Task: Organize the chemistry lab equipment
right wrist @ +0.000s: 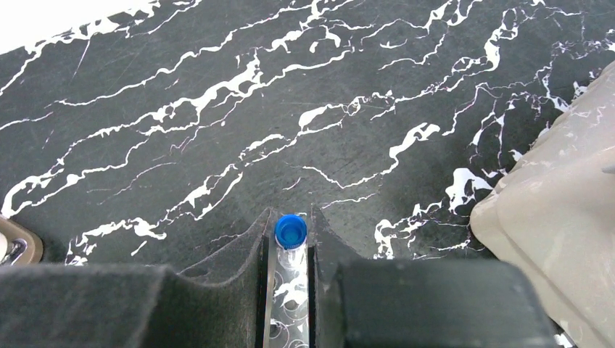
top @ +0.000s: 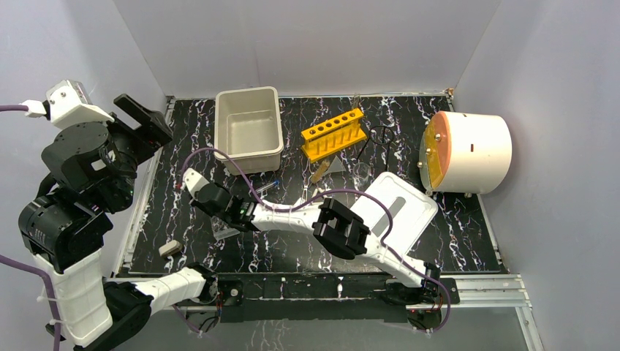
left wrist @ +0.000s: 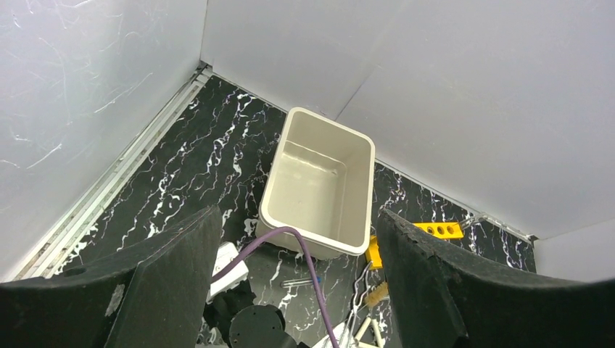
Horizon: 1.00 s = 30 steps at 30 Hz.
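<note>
My right gripper (right wrist: pixel 291 214) is shut on a clear blue-capped vial (right wrist: pixel 290 264), low over the dark marbled table, left of the beige bin (right wrist: pixel 551 217). From above the gripper (top: pixel 228 223) is at centre left. A second blue-capped vial (left wrist: pixel 301 283) lies on the table in front of the bin. My left gripper (left wrist: pixel 297 214) is open and empty, raised high at the far left (top: pixel 142 117). A black wire ring stand (top: pixel 380 135), white triangle (top: pixel 336 167), tan stick (top: pixel 319 173) and thin tweezers (left wrist: pixel 360 304) lie mid-table.
The empty beige bin (top: pixel 248 128) stands at the back, with a yellow tube rack (top: pixel 334 134) to its right. A white tray (top: pixel 406 201) lies under my right arm. A white drum with an orange face (top: pixel 468 150) stands at far right. A small beige piece (top: pixel 169 248) lies near left.
</note>
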Tool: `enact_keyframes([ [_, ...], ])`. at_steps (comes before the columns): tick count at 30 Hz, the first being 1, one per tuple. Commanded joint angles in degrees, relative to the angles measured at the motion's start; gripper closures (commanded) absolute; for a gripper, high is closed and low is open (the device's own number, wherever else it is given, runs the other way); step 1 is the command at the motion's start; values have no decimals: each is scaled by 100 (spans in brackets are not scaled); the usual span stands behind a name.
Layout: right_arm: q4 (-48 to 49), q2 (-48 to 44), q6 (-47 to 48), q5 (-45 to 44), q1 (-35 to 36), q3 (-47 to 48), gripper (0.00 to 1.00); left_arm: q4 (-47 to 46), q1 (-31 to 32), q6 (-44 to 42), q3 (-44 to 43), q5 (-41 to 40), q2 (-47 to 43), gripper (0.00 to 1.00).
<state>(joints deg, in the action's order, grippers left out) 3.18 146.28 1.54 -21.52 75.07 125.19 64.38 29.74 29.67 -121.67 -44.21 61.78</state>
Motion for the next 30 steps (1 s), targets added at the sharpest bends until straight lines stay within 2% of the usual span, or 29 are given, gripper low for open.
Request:
enact_keyframes([
  [1,739,-103,-110,-245,-5,-314,78,32,-3,31,-19,-159,-17,23],
  [11,829,-201,-508,-345,-30,-634,76,22,-3,4,-8,-184,10,23],
  [23,1876,-710,-499,-602,-36,-1755,76,13,-3,-5,42,-193,-16,23],
  [28,2071,-732,-433,-551,-38,-1911,73,29,-1,1,46,-185,-17,23],
  [30,2073,-751,-429,-538,-40,-1947,67,26,-3,10,45,-178,-17,23],
])
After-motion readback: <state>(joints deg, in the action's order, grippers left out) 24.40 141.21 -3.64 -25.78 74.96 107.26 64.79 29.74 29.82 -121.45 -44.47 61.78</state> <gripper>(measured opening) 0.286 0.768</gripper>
